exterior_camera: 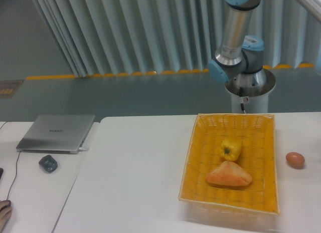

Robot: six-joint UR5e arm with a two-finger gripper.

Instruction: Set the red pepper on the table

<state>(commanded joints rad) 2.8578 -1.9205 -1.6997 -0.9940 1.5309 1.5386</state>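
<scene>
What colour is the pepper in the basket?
Yellow; the pepper in the basket shows clearly in the fixed camera.

Arm (235, 37) cut off at top edge; hand out of frame.

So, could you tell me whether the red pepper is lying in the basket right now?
No, the basket holds only a yellow pepper and a piece of bread; no red pepper shows anywhere in view.

The light was soft and even, with a bright strip at my upper right corner, weak shadows under the basket (188, 165) on the table (135, 168), and the whole picture was a little blurred and pale, the white surface almost washed out.
</scene>
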